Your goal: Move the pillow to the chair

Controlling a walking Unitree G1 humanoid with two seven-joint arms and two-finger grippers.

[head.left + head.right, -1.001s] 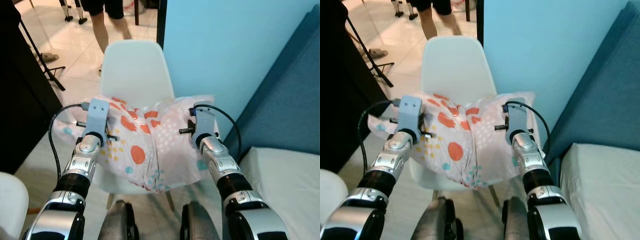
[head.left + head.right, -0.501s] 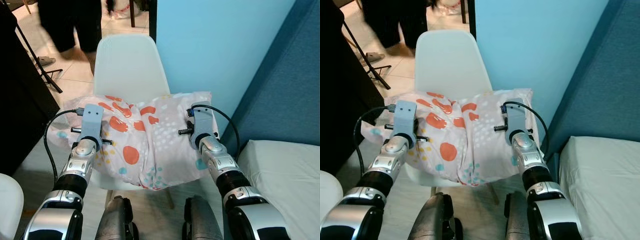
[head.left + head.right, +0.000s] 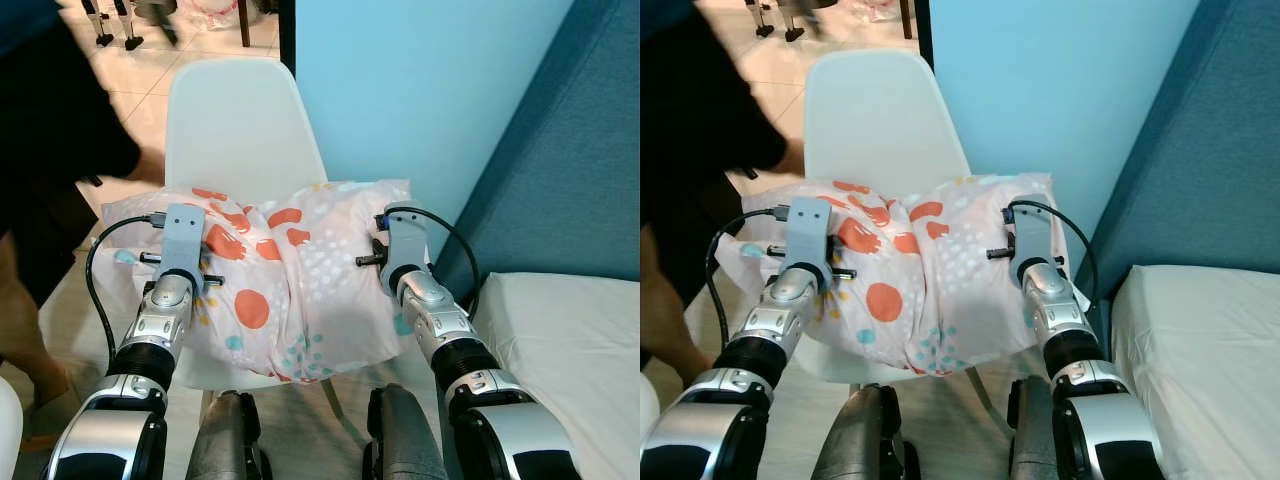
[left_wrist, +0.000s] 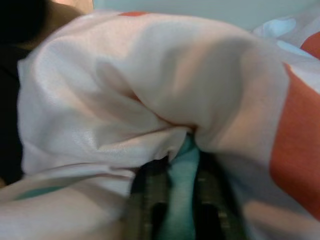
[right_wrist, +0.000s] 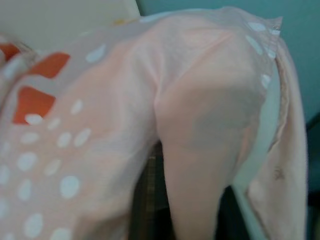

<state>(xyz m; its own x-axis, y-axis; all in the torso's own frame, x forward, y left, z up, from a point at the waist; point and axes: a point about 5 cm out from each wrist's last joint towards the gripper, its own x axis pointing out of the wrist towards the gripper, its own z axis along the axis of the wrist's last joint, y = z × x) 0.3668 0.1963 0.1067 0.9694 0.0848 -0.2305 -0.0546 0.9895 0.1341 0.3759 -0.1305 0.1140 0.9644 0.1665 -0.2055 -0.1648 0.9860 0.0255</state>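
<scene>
At pillow's 9 o'clock edge, left gripper [image 4: 182, 200] pinches the spotted pillow [image 3: 290, 280]; right gripper [image 5: 185, 210] clamps its 3 o'clock edge. Pillow sags between them over white chair [image 3: 235, 110] seat. Blurred person [image 3: 50, 150] at 10 o'clock; blue wall [image 3: 420, 90] at 1.

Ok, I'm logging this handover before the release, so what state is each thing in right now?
pillow: crumpled, over the chair seat, held at both ends.
chair: upright, backrest bare, seat under the pillow.
left gripper: jaws shut on the pillow's cloth.
right gripper: jaws shut on a fold of the pillow.
person: standing at the chair's left, blurred.
bed: bare white mattress.
</scene>
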